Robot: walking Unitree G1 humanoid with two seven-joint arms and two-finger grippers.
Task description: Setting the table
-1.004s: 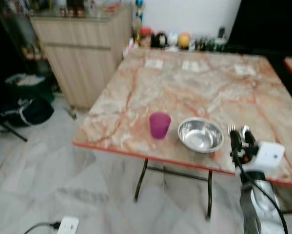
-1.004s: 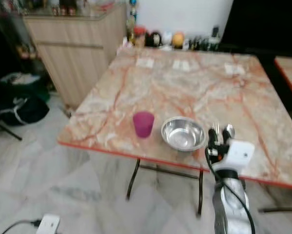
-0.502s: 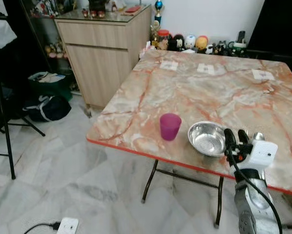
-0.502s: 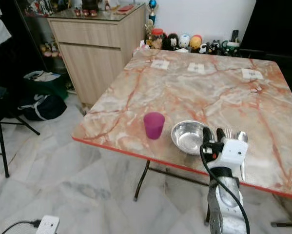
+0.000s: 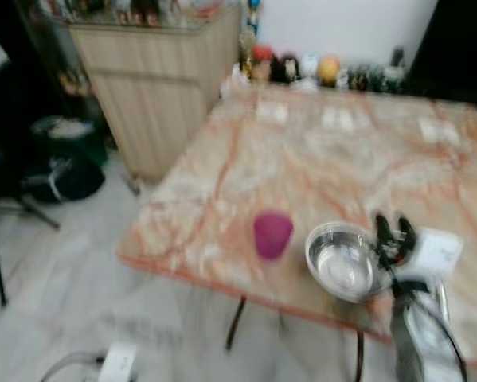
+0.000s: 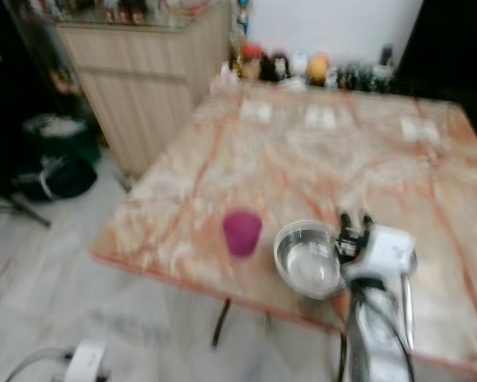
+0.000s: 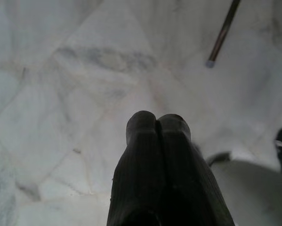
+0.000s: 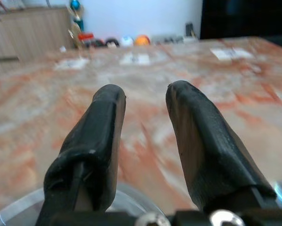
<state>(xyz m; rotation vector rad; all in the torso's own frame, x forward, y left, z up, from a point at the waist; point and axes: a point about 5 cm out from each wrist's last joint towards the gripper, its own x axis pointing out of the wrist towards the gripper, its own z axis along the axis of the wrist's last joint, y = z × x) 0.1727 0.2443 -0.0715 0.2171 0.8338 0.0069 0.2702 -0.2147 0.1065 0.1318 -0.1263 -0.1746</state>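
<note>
A purple cup (image 5: pixel 272 234) and a steel bowl (image 5: pixel 346 261) stand near the front edge of the marble table (image 5: pixel 334 151). My right gripper (image 5: pixel 393 223) hovers at the bowl's right rim, open, with nothing between its fingers (image 8: pixel 99 123). In the right wrist view the bowl's rim (image 8: pixel 18 215) lies just under the fingers. A blurred silver streak of cutlery (image 6: pixel 407 296) lies on the table right of the bowl. My left gripper (image 7: pixel 157 123) hangs shut over the floor.
A wooden cabinet (image 5: pixel 158 87) stands left of the table, with dark bags (image 5: pixel 63 171) on the floor beside it. Small figures and jars (image 5: pixel 318 68) line the table's far edge. A white power strip (image 5: pixel 115 362) lies on the floor. A table leg (image 7: pixel 223 33) is near the left arm.
The whole picture has shifted and blurred, so the camera has moved. My right gripper stays open by the bowl's right rim. Cup and bowl keep their places.
</note>
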